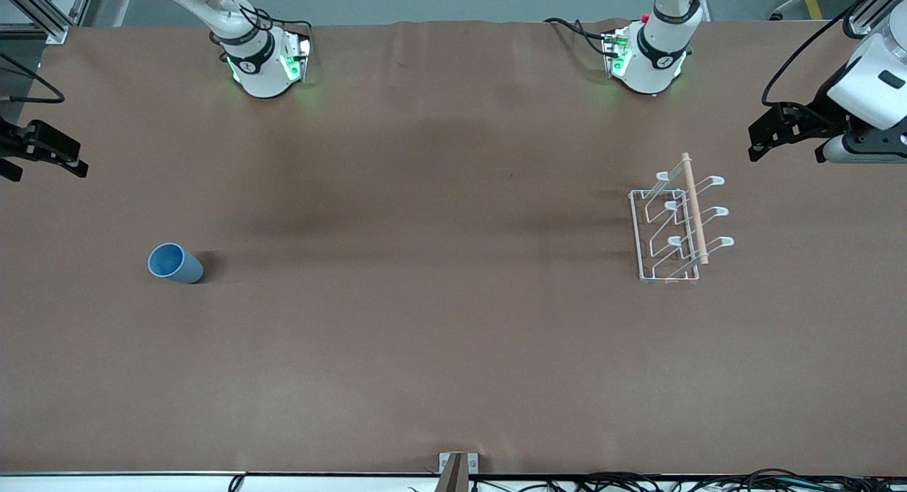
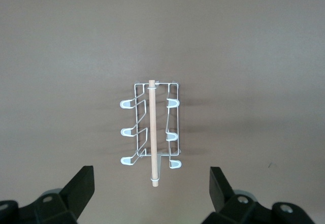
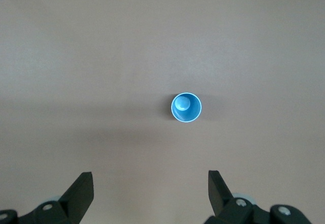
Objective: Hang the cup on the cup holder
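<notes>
Cup upright, rack waiting, both arms parked high with nothing held.

The cup (image 1: 175, 263) stands mouth-up on the table (image 1: 425, 336) toward the right arm's end, nearest the front camera. The cup holder (image 1: 677, 226) sits slightly farther off, well apart, at the left arm's end. The right gripper (image 3: 150, 193) hangs high over the table, fingers spread, empty; the left gripper (image 2: 151, 191) likewise by the rack, waiting. Risk: smooth tapered walls could slip or tip under an off-centre pinch, and the light wire rack may shift if a prong is struck.
</notes>
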You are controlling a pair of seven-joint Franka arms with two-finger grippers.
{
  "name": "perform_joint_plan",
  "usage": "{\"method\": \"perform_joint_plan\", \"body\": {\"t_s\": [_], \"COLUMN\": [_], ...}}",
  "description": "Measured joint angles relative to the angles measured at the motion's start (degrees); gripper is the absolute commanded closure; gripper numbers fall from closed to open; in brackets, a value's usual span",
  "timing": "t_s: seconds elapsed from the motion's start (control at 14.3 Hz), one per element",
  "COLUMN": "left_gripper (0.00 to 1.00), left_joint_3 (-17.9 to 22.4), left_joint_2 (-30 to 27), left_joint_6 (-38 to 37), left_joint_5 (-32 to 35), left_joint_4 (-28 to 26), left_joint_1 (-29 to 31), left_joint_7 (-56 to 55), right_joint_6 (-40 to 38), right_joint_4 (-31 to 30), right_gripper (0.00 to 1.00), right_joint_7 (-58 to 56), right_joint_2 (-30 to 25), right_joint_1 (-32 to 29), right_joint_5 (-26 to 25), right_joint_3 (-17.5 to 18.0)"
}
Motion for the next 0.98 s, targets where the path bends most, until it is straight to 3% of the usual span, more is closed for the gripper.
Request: {"method": "perform_joint_plan", "body": {"t_s": [0.98], "left_gripper": [0.00], "left_joint_3": [0.32], "left_joint_2": [0.58], "left_joint_6": [0.01], "left_joint_5": [0.00], "left_joint_4": [1.31], "left_joint_1": [0.17], "left_joint_7": [0.00], "right_joint_6": [1.81], "right_joint_4": [-0.36], "right_gripper": [0.00], "right_joint_7": [-0.22], "right_joint_2": [1.45], "right_joint_1": [-0.50], "right_joint_5": [0.00], "right_joint_3": [-0.04]}}
